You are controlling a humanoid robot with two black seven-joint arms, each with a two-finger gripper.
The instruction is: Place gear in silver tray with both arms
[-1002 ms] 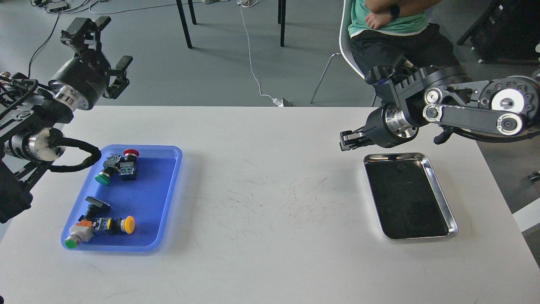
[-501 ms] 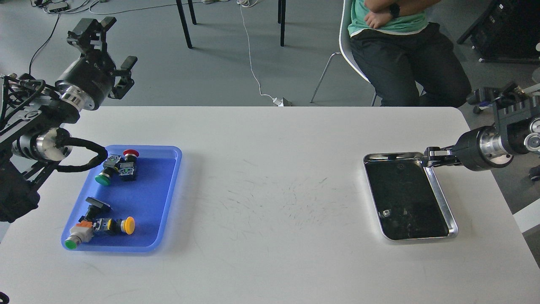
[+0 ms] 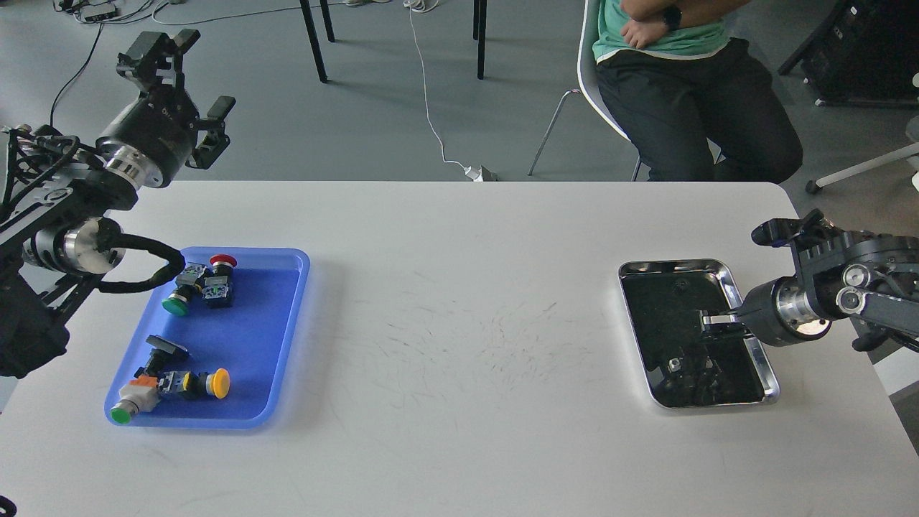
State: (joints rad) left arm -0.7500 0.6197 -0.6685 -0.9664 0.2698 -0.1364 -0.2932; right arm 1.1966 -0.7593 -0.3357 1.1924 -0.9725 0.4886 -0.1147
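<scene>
On a white table (image 3: 459,287), nearest: a blue tray (image 3: 251,345) at the left, holding push-button parts, with a green-capped one (image 3: 123,411) and a yellow-capped one (image 3: 215,383) at its near end, another green cap (image 3: 174,304) and a red cap (image 3: 223,260) at its far end

Well to the right of the blue tray, across scuffed bare tabletop: the silver tray (image 3: 765,359), flat on the table, dark mirror bottom showing only reflections

Over the silver tray's right half: the right gripper (image 3: 711,323), reaching in from the right edge, low above the bottom; seen small and end-on, fingers not separable, so cannot tell whether spread or closed

Beyond the blue tray's far left corner: the left gripper (image 3: 188,85), raised above the table's far edge, fingers (image 3: 217,122) spread wide apart, nothing between them

Farthest, behind the table: a seated person (image 3: 682,72) in a teal shirt
</scene>
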